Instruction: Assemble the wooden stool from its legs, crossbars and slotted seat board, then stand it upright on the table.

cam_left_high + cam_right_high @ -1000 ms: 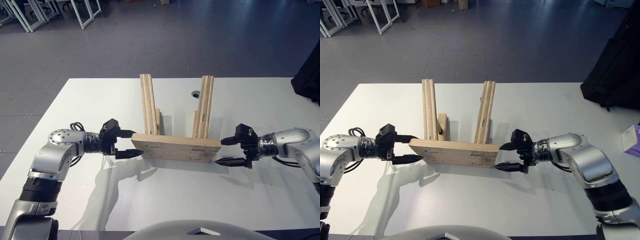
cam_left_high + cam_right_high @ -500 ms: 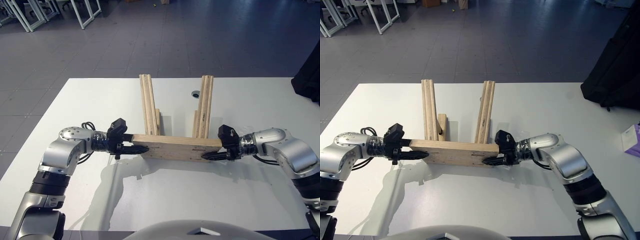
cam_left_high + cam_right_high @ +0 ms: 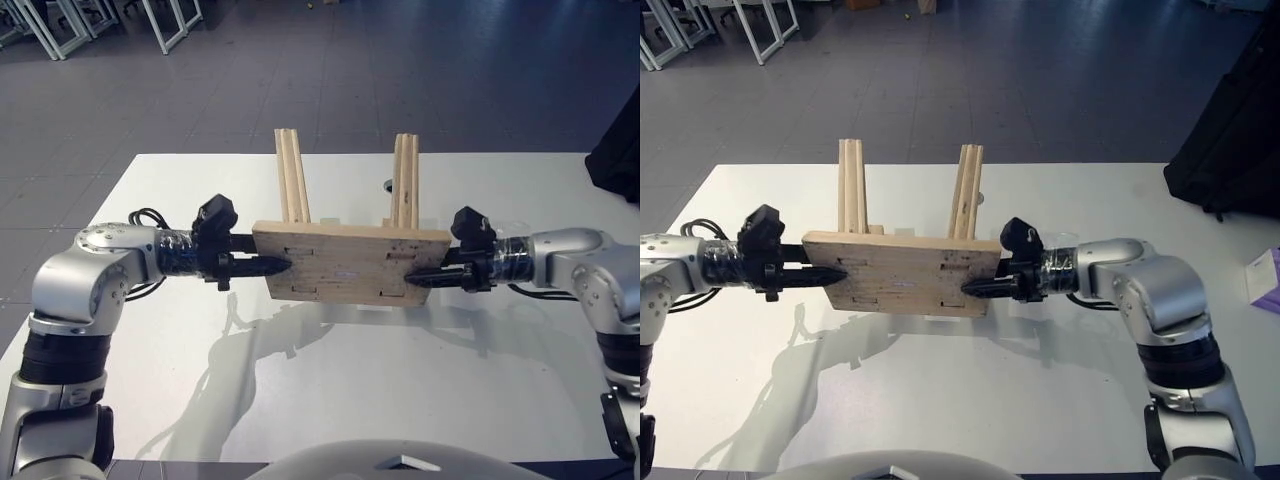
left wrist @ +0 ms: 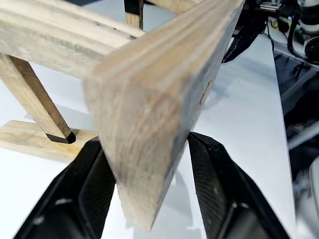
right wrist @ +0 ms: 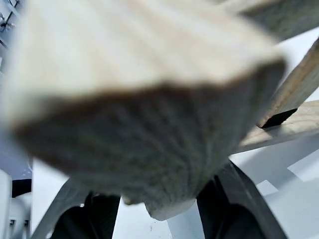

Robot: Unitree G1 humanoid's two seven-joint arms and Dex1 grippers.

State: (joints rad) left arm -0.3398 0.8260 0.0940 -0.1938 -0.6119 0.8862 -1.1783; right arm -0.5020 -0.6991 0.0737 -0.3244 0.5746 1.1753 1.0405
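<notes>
The assembled wooden stool hangs just above the white table [image 3: 330, 390]. Its slotted seat board [image 3: 350, 262] faces me, and its legs [image 3: 291, 180] [image 3: 404, 178] point away toward the table's far side. My left gripper [image 3: 275, 265] is shut on the board's left end and my right gripper [image 3: 420, 279] on its right end. In the left wrist view both black fingers [image 4: 84, 194] press the board's edge [image 4: 159, 109], with a leg and a crossbar [image 4: 35, 94] beyond. The right wrist view has the board [image 5: 139, 99] clamped between its fingers [image 5: 234, 199].
A small round hole [image 3: 388, 185] lies in the table behind the right legs. A black bag [image 3: 1230, 130] stands on the table's far right corner, and a purple and white item [image 3: 1265, 275] lies at the right edge. Bare table surface spreads in front of the stool.
Both grippers, open beside the board's ends a second ago, moved in and shut on them. The stool has risen off the table and tipped so the seat face turns toward me.
</notes>
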